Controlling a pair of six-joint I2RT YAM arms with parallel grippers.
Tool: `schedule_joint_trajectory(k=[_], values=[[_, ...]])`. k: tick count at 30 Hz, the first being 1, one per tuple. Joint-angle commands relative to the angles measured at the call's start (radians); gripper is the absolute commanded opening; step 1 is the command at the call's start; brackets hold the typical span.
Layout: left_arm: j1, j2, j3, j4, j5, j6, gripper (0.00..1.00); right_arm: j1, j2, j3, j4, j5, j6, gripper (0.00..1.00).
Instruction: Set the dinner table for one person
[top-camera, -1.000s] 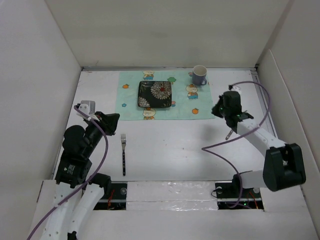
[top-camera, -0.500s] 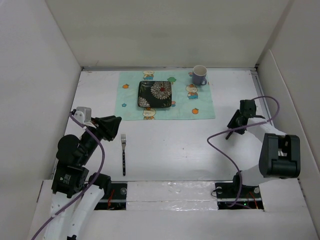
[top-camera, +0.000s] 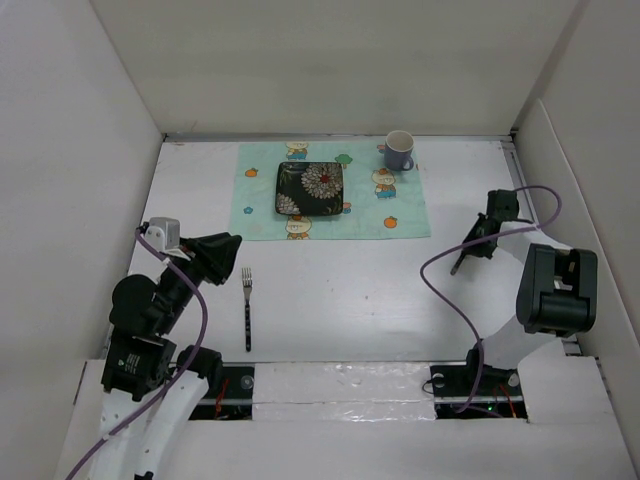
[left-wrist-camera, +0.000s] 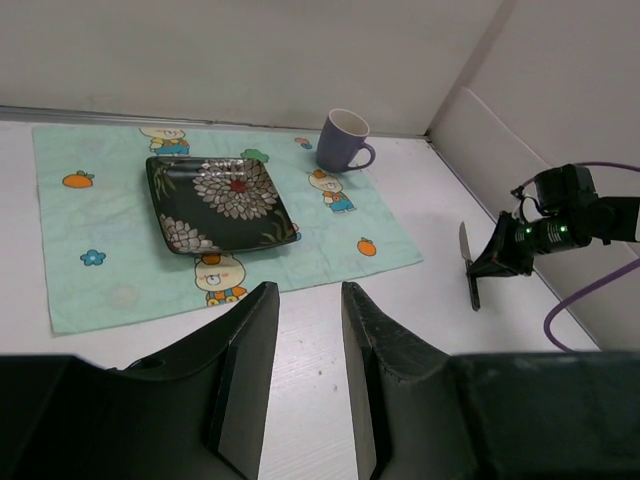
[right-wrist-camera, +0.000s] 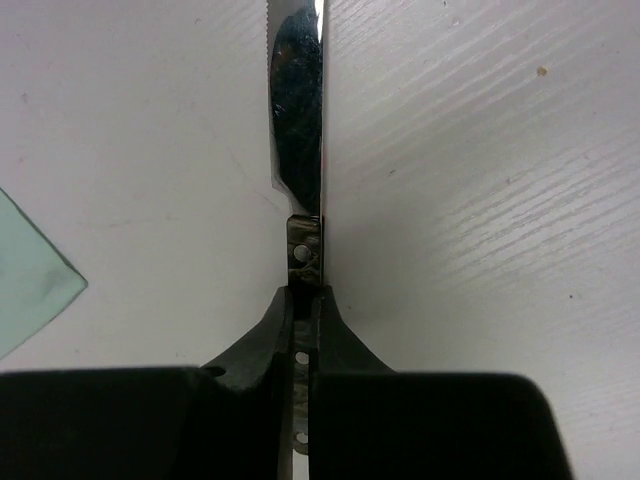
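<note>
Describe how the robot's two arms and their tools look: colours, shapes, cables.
The left arm and right arm mix white links with bulky black joint housings. A purple cable loops along each. The left tool and right tool each have two black tapering fingers. A small white box sits on the left wrist.

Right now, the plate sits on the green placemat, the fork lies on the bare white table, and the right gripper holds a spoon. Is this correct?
Not quite: the right gripper holds a knife, not a spoon; the right wrist view shows its serrated blade. The plate does sit on the green placemat, and the fork lies on the bare white table.
</note>
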Motion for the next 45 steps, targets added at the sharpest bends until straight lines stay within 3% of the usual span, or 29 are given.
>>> schedule_joint_trajectory(k=[1,4,8,11,13,15,19,24,34,45], values=[[-0.004,-0.011,0.011,0.031,-0.018,0.012,0.29,-0.003,-0.039,-0.029,-0.017,0.000,-0.001,0.00],[-0.004,-0.003,0.006,0.028,-0.014,0.013,0.29,0.034,-0.155,-0.015,-0.030,0.049,0.005,0.00],[-0.004,0.013,0.006,0.017,-0.032,0.018,0.29,0.189,-0.330,0.046,-0.058,0.150,0.008,0.00],[-0.004,0.027,0.005,0.019,-0.038,0.019,0.29,0.324,-0.423,0.103,-0.014,0.105,0.000,0.00],[-0.004,0.041,0.002,0.017,-0.064,0.018,0.30,0.449,-0.371,0.228,-0.042,0.049,-0.012,0.00],[-0.004,0.050,0.000,0.017,-0.072,0.018,0.30,0.517,-0.334,0.229,-0.055,0.049,-0.029,0.00],[-0.004,0.063,-0.009,0.026,-0.090,0.013,0.31,0.629,-0.153,0.434,-0.052,0.028,-0.069,0.00],[-0.004,0.122,-0.011,0.019,-0.099,0.010,0.32,0.603,0.107,0.615,-0.024,-0.041,-0.080,0.00],[0.007,0.196,-0.009,0.011,-0.113,0.005,0.32,0.531,0.471,0.830,-0.032,-0.158,-0.067,0.00],[0.037,0.231,-0.012,0.020,-0.080,0.007,0.32,0.497,0.599,0.867,0.002,-0.196,-0.047,0.00]])
